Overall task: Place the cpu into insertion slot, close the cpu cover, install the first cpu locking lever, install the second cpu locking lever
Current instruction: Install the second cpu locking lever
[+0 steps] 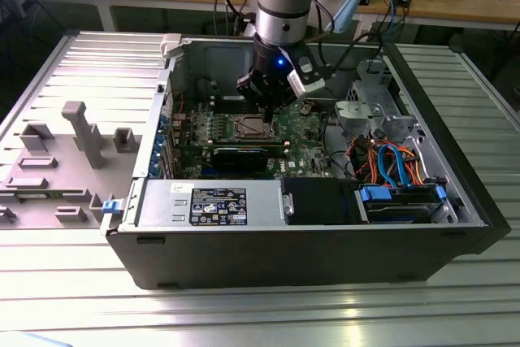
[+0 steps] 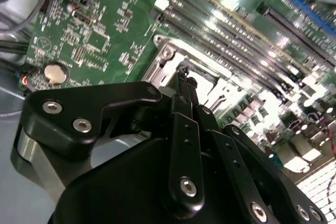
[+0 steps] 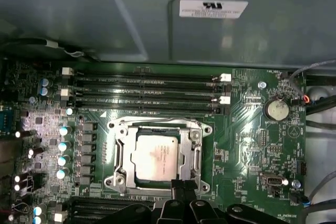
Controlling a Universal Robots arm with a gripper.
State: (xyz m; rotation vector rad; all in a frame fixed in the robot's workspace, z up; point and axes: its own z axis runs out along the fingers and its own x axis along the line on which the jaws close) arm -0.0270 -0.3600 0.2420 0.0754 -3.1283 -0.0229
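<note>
Exterior view: gripper point(image 1: 267, 109) is lowered inside open computer case point(image 1: 309, 241), just above insertion slot point(image 1: 250, 127) on green motherboard point(image 1: 305, 156), at slot's 1 o'clock.

Second wrist view: gripper point(image 2: 182, 72) fingers are seen pressed together, nothing pinched, tip at silver socket rim.

First wrist view: cpu point(image 3: 156, 162) is seated in insertion slot; cpu cover point(image 3: 190, 145) is closed around it. Gripper point(image 3: 181, 186) is found at cpu's 6 o'clock, by frame edge.
</note>
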